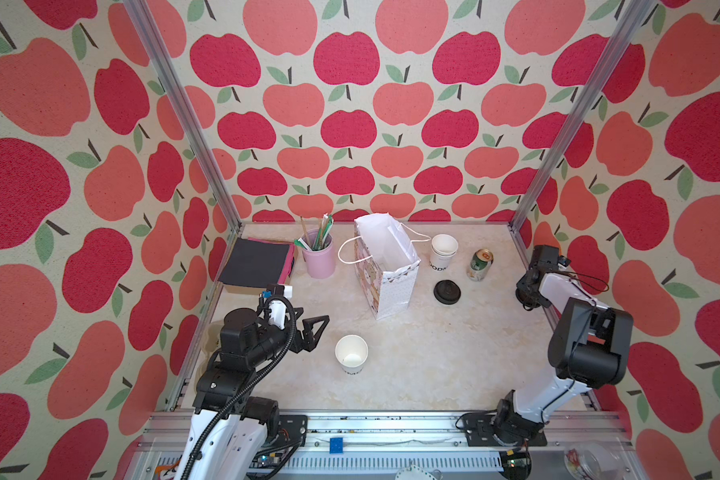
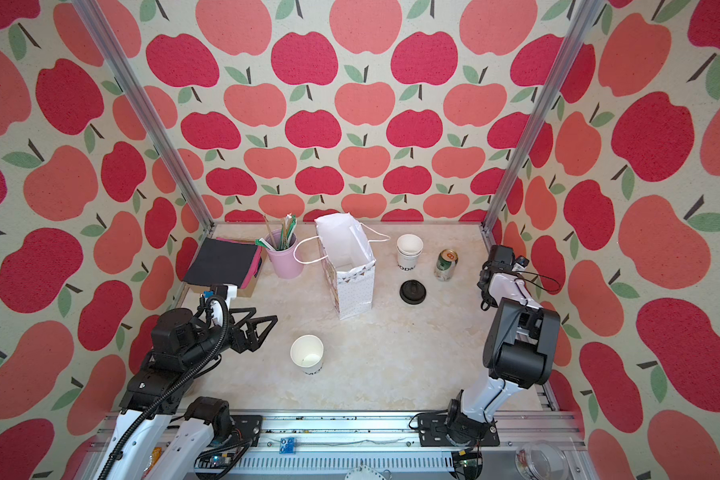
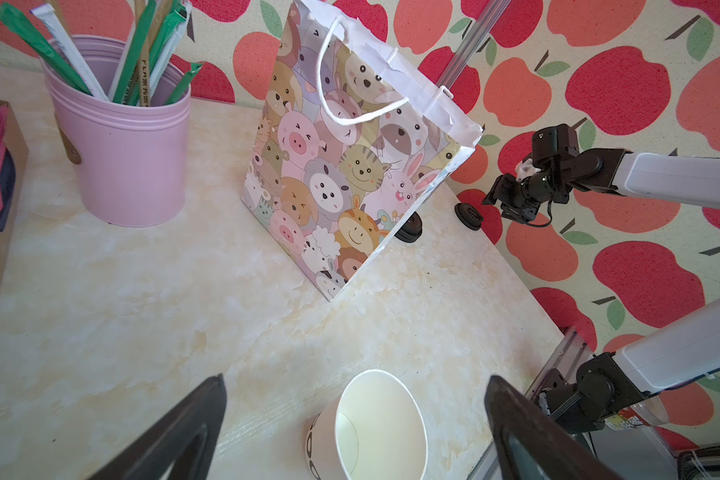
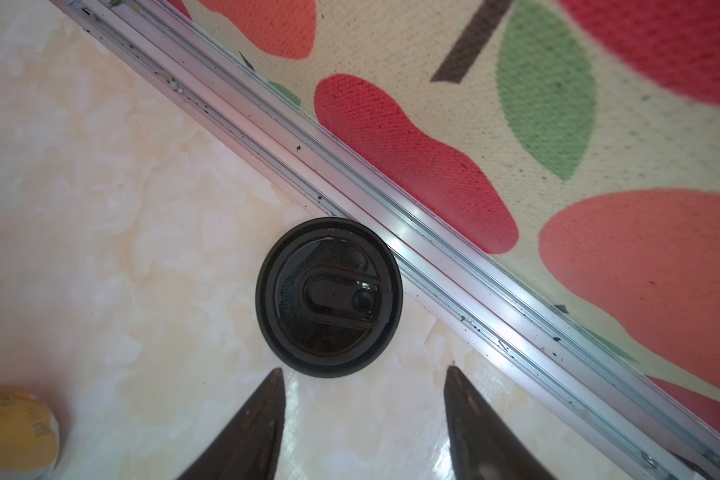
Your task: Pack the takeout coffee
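The takeout coffee cup (image 1: 351, 353) (image 2: 306, 351), a single white paper cup with dark lettering, stands open at the front of the table with no lid on it. My left gripper (image 1: 317, 332) (image 3: 356, 380) is open just left of the cup (image 3: 375, 424), which sits beyond its fingertips, untouched. One black sip lid (image 1: 447, 292) (image 2: 412, 291) lies right of the cartoon-animal paper bag (image 1: 387, 266) (image 3: 341, 166). Another black lid (image 4: 328, 297) (image 3: 468, 214) lies against the right wall's rail. My right gripper (image 4: 364, 374) is open, its tips just short of that lid and nothing between them.
A stack of nested white cups (image 1: 443, 249) and a green can (image 1: 480, 264) stand at the back right. A pink bucket of wrapped straws (image 1: 320, 255) and a box of dark and pink napkins (image 1: 258, 262) stand at the back left. An aluminium rail (image 4: 433, 232) edges the table.
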